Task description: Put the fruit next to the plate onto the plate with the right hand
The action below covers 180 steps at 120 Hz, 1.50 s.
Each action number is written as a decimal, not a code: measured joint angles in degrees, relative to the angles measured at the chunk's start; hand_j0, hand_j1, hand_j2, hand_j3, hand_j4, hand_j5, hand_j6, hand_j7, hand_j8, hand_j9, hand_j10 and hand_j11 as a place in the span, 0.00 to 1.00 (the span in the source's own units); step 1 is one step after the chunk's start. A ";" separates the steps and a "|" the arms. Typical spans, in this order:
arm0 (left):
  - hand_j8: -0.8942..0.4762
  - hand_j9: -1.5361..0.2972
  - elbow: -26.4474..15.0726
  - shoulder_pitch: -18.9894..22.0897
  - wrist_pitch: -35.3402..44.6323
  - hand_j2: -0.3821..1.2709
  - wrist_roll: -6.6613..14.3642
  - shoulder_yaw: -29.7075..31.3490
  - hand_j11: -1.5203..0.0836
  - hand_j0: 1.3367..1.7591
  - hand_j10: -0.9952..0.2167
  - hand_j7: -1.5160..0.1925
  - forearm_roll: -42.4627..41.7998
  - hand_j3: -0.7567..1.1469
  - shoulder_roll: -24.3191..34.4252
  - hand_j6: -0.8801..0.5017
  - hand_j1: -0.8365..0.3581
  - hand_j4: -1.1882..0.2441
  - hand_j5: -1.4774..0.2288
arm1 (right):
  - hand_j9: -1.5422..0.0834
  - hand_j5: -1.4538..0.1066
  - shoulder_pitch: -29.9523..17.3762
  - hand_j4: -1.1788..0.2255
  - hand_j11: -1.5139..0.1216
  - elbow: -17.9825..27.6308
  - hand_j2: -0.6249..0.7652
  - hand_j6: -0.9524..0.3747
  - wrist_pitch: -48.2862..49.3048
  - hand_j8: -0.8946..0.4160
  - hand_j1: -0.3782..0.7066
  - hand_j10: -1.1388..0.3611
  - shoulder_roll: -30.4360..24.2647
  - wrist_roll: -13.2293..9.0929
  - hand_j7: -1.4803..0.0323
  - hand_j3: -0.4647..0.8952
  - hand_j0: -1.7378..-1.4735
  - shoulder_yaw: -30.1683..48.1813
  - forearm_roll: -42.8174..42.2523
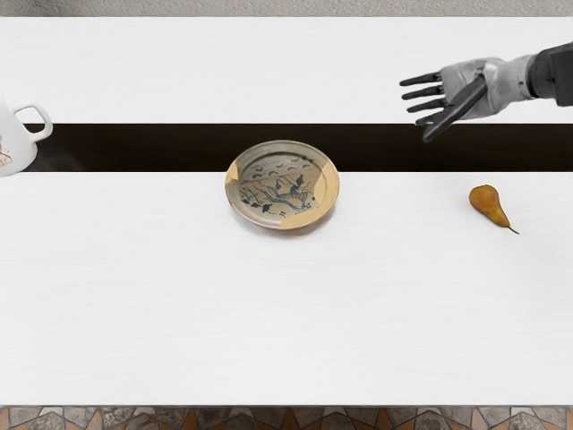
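Note:
A brown-orange pear (pixel 487 205) lies on its side on the white table at the right, stem pointing down-right. A round ceramic plate (pixel 328 193) with a tan rim and blue drawings sits near the middle, well left of the pear, with nothing on it. My right hand (pixel 436 101) comes in from the upper right edge and hovers above and slightly left of the pear, with a clear gap between them. Its fingers are spread, point left and hold nothing.
A white mug (pixel 16 136) with a handle stands at the left edge. A dark band (pixel 134 147) crosses the table behind the plate. The white table surface (pixel 269 305) stretches wide in front of the plate and pear.

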 joint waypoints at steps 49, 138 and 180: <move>0.65 0.84 0.00 -0.03 0.00 0.23 0.00 0.00 0.95 0.76 0.82 0.89 0.00 0.40 0.00 0.64 0.99 0.83 0.87 | 0.95 0.93 1.92 0.84 0.93 24.07 0.45 0.72 -17.42 0.68 0.03 0.76 -10.47 -0.14 0.98 0.34 0.30 -0.01 -12.88; 0.65 0.84 0.00 0.03 0.00 0.23 0.00 0.00 0.95 0.76 0.82 0.89 0.02 0.40 0.00 0.64 0.99 0.83 0.87 | 0.95 0.93 1.24 0.84 0.93 37.42 0.45 0.71 -39.96 0.68 0.03 0.76 -15.55 -0.14 0.98 0.34 0.30 -10.32 -22.62; 0.65 0.84 0.00 0.04 0.00 0.23 0.00 -0.01 0.95 0.76 0.82 0.89 0.00 0.40 0.00 0.64 0.99 0.83 0.87 | 0.95 0.93 -0.05 0.84 0.93 39.48 0.45 0.71 -49.19 0.68 0.03 0.76 -15.80 -0.14 0.98 0.34 0.30 -15.61 -22.68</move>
